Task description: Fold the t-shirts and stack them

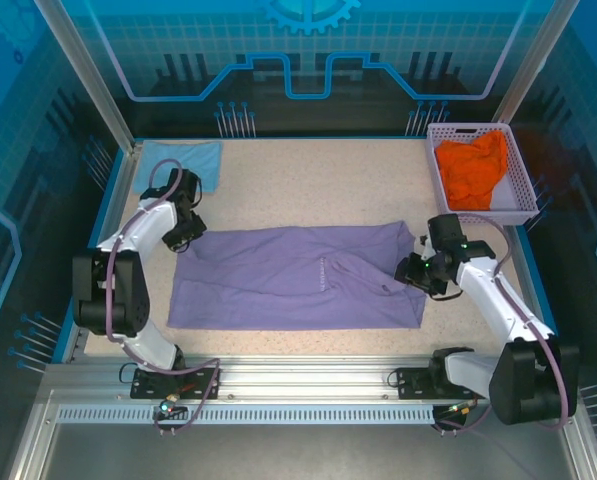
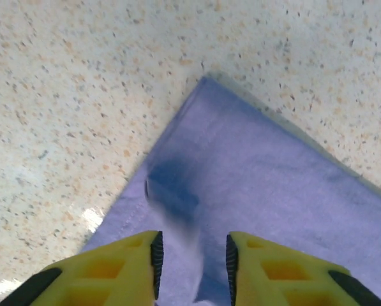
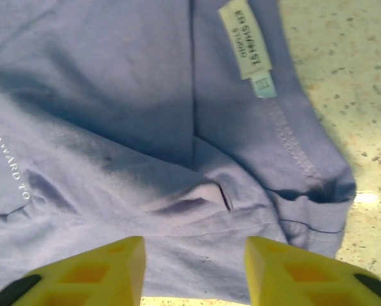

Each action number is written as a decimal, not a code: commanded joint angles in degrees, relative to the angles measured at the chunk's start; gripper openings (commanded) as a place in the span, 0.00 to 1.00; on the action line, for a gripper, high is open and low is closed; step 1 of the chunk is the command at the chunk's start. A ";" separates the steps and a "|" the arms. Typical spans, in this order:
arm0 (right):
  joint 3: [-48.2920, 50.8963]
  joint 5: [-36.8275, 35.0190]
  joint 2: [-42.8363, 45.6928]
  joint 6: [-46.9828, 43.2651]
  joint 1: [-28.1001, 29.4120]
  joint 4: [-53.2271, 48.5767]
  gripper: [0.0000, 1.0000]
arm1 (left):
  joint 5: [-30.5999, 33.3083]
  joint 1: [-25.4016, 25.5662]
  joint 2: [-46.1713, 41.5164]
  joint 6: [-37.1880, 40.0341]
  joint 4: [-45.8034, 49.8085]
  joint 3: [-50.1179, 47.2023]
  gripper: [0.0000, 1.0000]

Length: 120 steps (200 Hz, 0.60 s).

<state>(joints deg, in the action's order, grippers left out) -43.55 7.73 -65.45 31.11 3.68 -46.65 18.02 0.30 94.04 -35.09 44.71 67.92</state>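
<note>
- Left gripper (image 2: 191, 255): jaws parted and empty, poised over one corner of the lavender t-shirt (image 1: 298, 275).
- Right gripper (image 3: 195, 268): jaws parted and empty, above the opposite end, near its label (image 3: 244, 38).
- Lavender t-shirt: spread flat on the table (image 1: 378, 190) between both.

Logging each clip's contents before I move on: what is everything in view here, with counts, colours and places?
lavender t-shirt: 1, lavender-purple with small white lettering, laid flat across the middle of the table
neck label: 1, cream, inside the lavender t-shirt near its right end
light blue t-shirt: 1, light blue, folded at the table's far left corner
orange t-shirt: 1, orange, bunched inside the basket
basket: 1, pale lattice plastic, far right corner
table: 1, speckled beige, under everything
left gripper: 1, yellow fingers, open above the lavender t-shirt's left corner
right gripper: 1, yellow fingers, open above its right end
</note>
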 commanded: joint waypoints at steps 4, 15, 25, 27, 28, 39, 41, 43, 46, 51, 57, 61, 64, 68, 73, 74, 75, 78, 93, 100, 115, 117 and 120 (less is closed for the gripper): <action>0.18 -0.45 5.36 4.22 -2.10 1.75 0.50 | 2.65 -0.32 -2.14 -1.82 3.40 3.00 0.56; -1.99 -0.61 5.54 4.68 -2.01 2.50 0.50 | 1.09 -0.30 -3.57 -1.12 1.46 3.14 0.56; -4.60 -0.52 4.01 5.17 -1.80 3.00 0.47 | -0.23 0.00 -3.81 -0.35 0.62 4.01 0.53; -5.23 -0.52 3.60 5.25 -1.69 3.11 0.46 | -0.72 0.04 -3.70 -0.16 0.46 4.29 0.53; -5.49 -0.52 3.37 5.30 -1.68 3.17 0.46 | -0.98 0.09 -3.60 -0.02 0.33 4.40 0.52; -8.56 -0.86 0.27 5.54 -0.46 5.00 0.42 | -5.52 0.59 -2.14 1.79 -0.41 6.18 0.48; -9.29 -0.98 -0.53 5.54 -0.20 5.28 0.41 | -6.06 0.74 -1.76 1.98 -0.23 6.68 0.47; -9.89 -1.16 -1.32 5.54 0.16 5.48 0.41 | -6.37 0.95 -1.32 2.07 -0.04 7.05 0.47; -10.85 -1.52 -2.62 5.42 0.50 5.67 0.39 | -6.70 1.32 -0.71 2.08 0.24 7.64 0.46; -12.80 -2.23 -5.03 5.24 1.51 5.65 0.37 | -7.54 1.88 0.37 2.39 0.22 8.35 0.44; -15.18 -3.66 -8.19 4.77 2.71 5.51 0.35 | -9.18 2.56 1.60 3.34 -0.69 8.77 0.42; -16.80 -4.84 -10.34 4.35 3.74 5.44 0.34 | -9.82 2.99 2.44 3.75 -1.16 8.94 0.41; -17.98 -5.77 -12.04 4.05 4.46 5.43 0.34 | -9.92 3.30 3.12 3.87 -1.40 8.96 0.41; -19.51 -6.77 -14.31 3.53 5.35 5.28 0.33 | -9.69 3.59 4.04 3.97 -1.58 9.13 0.40; -21.58 -7.60 -17.38 2.79 6.31 5.19 0.32 | -9.80 3.74 5.31 3.91 -1.76 9.40 0.37; -21.98 -7.66 -17.89 2.58 6.50 5.18 0.31 | -9.82 3.74 5.51 3.90 -1.79 9.45 0.37; -22.30 -7.74 -18.41 2.43 6.59 5.13 0.31 | -9.83 3.75 5.84 3.90 -1.80 9.48 0.36; -23.58 -8.15 -20.24 2.03 7.07 4.98 0.29 | -9.94 3.75 6.76 3.89 -1.89 9.69 0.35; -29.76 -10.41 -29.27 0.64 8.55 3.39 0.25 | -9.19 3.69 10.84 3.83 -2.44 10.40 0.33; -31.87 -11.49 -32.91 0.45 8.63 2.84 0.23 | -9.58 3.51 12.62 3.73 -2.98 10.67 0.31; -35.45 -12.60 -39.04 0.15 8.01 1.80 0.22 | -8.86 3.17 15.82 3.12 -2.70 12.02 0.30; -35.90 -12.57 -39.64 0.04 7.88 1.76 0.22 | -8.61 3.16 16.13 3.10 -2.83 12.12 0.30; -36.35 -12.48 -40.76 -0.13 7.77 1.63 0.21 | -8.36 3.13 16.54 3.17 -3.04 12.26 0.30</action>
<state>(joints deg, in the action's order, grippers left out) -75.99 -0.75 -98.70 32.86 12.01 -41.63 9.93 4.01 106.56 -32.47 41.39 78.00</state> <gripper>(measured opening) 0.220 0.300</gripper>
